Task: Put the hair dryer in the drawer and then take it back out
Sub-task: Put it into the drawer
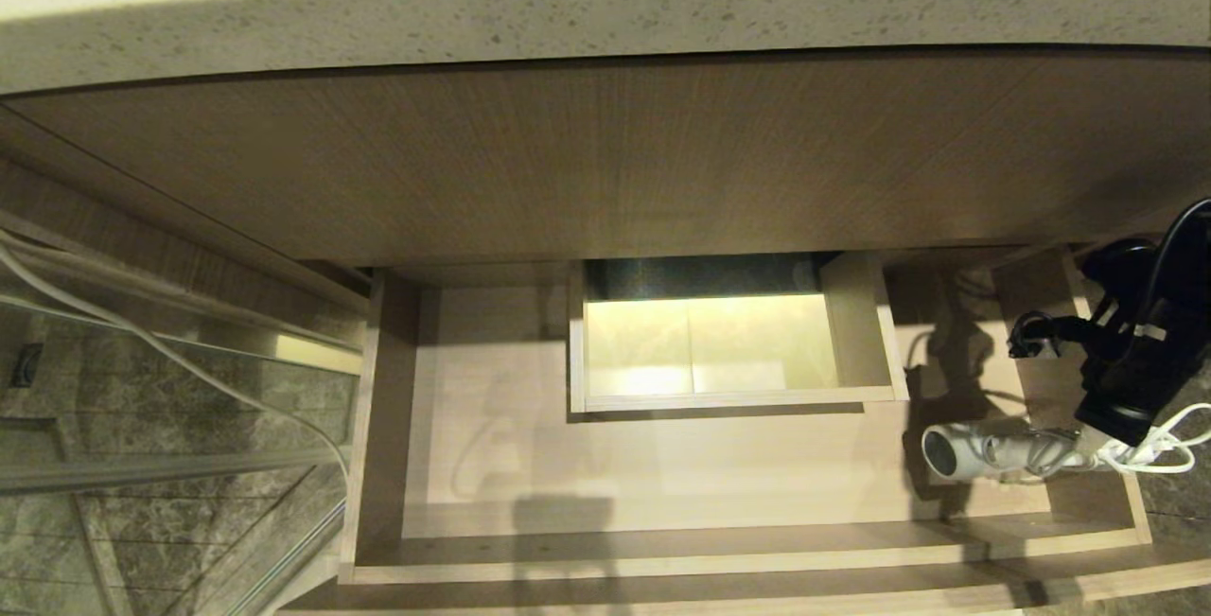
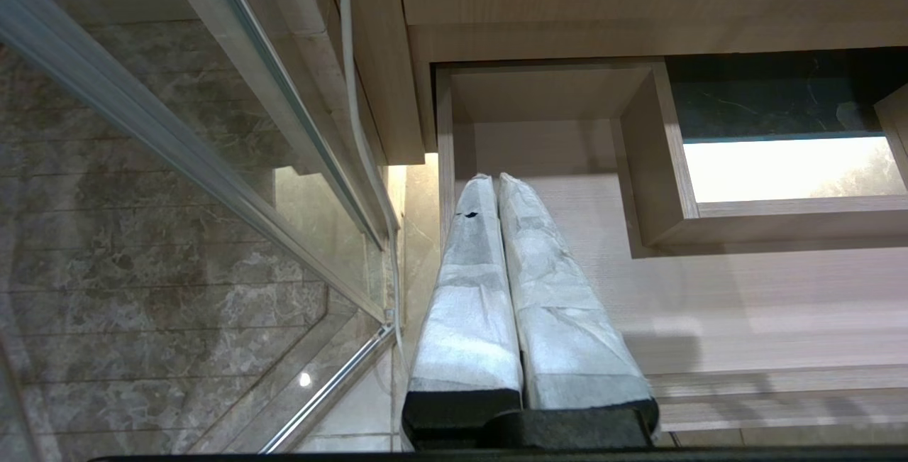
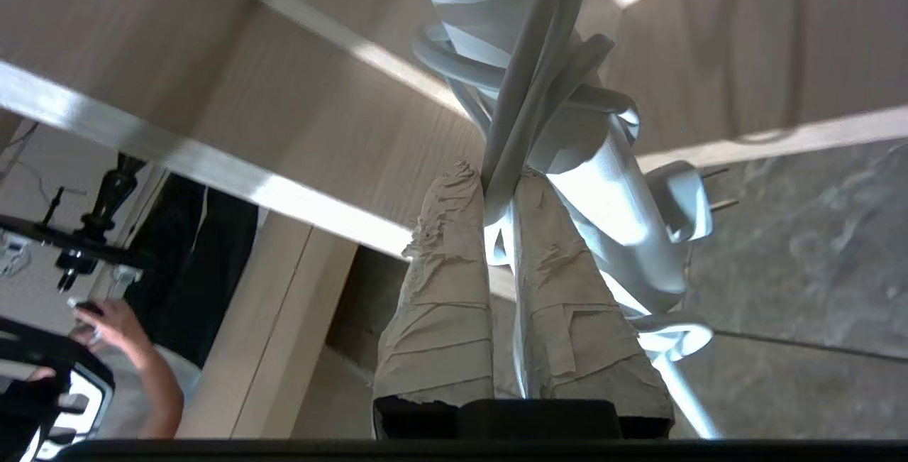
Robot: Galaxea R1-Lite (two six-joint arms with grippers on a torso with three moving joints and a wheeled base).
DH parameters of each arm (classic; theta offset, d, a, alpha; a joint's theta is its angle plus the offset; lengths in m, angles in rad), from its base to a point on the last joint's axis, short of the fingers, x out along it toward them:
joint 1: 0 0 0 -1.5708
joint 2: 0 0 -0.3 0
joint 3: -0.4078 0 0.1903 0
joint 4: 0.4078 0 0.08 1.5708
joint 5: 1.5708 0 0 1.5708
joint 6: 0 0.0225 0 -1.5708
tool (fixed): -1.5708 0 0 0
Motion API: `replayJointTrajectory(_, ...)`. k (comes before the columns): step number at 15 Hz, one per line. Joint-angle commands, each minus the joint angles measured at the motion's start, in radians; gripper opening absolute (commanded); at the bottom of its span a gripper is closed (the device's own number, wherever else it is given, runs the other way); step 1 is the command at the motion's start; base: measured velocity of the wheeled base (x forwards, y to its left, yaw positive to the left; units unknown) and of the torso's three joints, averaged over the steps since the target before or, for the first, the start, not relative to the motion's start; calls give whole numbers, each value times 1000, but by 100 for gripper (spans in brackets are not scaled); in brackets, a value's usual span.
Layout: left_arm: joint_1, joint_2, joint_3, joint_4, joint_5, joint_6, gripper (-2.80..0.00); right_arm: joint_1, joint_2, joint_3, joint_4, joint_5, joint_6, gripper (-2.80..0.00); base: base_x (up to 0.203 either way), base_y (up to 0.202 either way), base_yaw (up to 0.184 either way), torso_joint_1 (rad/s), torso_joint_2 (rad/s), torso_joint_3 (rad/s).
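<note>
The drawer [image 1: 662, 474] stands pulled out, wide and shallow, in light wood grain. At its right end is the white hair dryer [image 1: 979, 451], lying level with its dark round mouth turned left and its cord wound around it. My right gripper [image 1: 1088, 436] comes in from the right and is shut on the wound cord [image 3: 512, 135] at the dryer's rear; the plug [image 3: 684, 196] hangs free beside it. Whether the dryer touches the drawer floor I cannot tell. My left gripper [image 2: 496, 179] hovers shut and empty over the drawer's left wall [image 2: 445, 164].
A boxed cutout [image 1: 733, 337] fills the middle of the drawer's back. A tall wood-grain panel [image 1: 605, 162] and a speckled stone counter [image 1: 605, 15] overhang it. A glass partition [image 1: 170, 389] and marble floor lie to the left. A person's hand [image 3: 113, 323] shows in the right wrist view.
</note>
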Motion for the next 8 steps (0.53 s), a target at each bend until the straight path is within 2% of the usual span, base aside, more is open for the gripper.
replayJointTrajectory(1,0,0,40,-2,0,-1,-280,5,-3,1,-2,3,-6,-280,0,0,0,0,0,0)
replayJointTrajectory(8,0,0,40,-2,0,-1,-280,34,-22,16,0,14,-5,-280,0,0,0,0,0,0)
